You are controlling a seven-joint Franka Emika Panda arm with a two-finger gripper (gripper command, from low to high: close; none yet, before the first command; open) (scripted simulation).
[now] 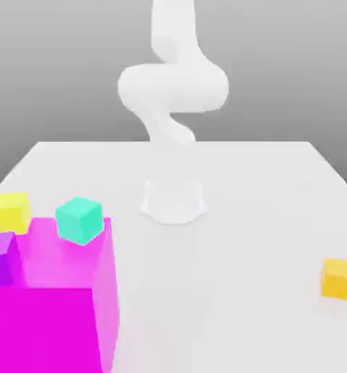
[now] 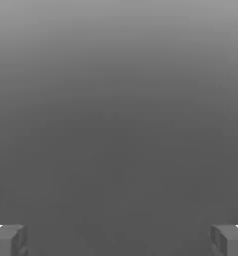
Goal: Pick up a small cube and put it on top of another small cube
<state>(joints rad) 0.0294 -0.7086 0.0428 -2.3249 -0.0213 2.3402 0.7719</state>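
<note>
Exterior view, lower left: I find yellow (image 1: 9, 213), teal (image 1: 79, 220) and purple cubes (image 1: 1, 259) atop the magenta block (image 1: 39, 329), orange cube (image 1: 337, 278) lower right; gripper (image 2: 119, 241) spread wide, grasp pending, so I judge approaching one comes next.

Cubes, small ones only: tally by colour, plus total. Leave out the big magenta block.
Yellow cube: 1
Turquoise cube: 1
Purple cube: 1
Orange cube: 1
Total: 4
</note>
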